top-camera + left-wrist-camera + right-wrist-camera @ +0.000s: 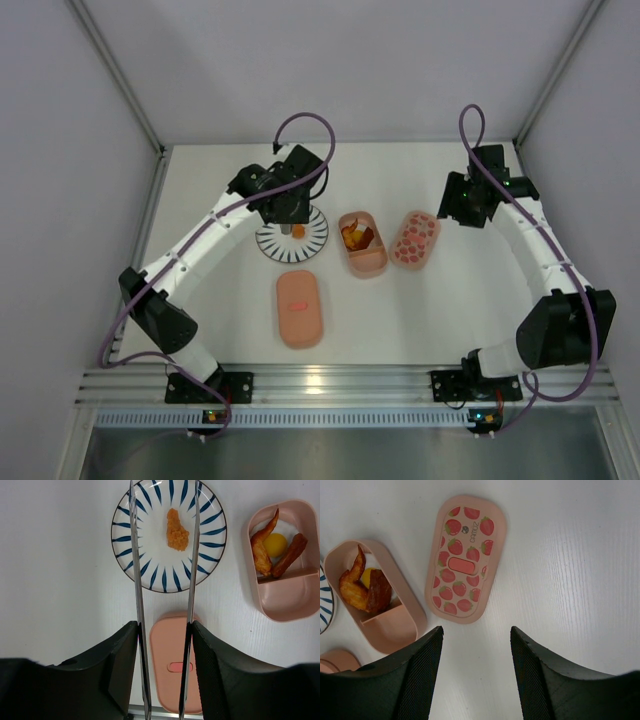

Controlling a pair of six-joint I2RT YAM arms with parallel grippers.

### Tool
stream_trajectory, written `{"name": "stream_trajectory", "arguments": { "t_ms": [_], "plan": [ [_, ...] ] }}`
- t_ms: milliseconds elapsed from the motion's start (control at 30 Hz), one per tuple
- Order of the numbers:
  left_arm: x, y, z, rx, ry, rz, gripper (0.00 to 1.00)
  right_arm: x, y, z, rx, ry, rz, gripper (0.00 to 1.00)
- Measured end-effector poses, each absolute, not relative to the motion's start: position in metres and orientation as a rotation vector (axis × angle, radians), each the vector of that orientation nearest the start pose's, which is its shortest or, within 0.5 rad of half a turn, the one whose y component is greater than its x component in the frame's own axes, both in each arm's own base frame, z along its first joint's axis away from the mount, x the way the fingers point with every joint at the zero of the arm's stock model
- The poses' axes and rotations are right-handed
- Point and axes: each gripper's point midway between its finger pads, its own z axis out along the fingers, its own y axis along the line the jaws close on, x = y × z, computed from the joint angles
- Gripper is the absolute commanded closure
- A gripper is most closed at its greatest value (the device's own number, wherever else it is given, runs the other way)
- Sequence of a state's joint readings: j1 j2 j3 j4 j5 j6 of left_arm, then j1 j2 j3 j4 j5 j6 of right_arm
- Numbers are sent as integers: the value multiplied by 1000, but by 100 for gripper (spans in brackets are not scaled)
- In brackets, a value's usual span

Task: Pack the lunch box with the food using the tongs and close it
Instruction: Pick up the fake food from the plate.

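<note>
Left wrist: downward-aimed left pincer (164, 630) holds tongs (136, 580) over plate (120, 545).

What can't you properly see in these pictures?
- Tips of the tongs: cut off by the left wrist view's top edge; hidden under the left gripper in the top view.
- The food in the tray: too small in the top view to tell apart.
- The plain lid: cut by the right wrist view's left edge.

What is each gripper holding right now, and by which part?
The left gripper holds the tongs, squeezing both arms from outside, partway along their length. The right gripper holds nothing.
</note>
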State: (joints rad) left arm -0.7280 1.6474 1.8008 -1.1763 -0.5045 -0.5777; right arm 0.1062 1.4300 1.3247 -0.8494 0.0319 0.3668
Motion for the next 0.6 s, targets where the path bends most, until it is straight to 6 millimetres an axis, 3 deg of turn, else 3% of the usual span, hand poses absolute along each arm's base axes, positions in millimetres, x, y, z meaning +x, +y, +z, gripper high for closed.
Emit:
{"name": "stream_trajectory", "arguments": {
  "t_ms": [300,600],
  "plan": [
    [304,-198,223,33,2512,78,50,342,46,182,340,2509,153,44],
    [299,-201,209,48,2555,69,54,342,46,182,341,2510,152,44]
  ]
}}
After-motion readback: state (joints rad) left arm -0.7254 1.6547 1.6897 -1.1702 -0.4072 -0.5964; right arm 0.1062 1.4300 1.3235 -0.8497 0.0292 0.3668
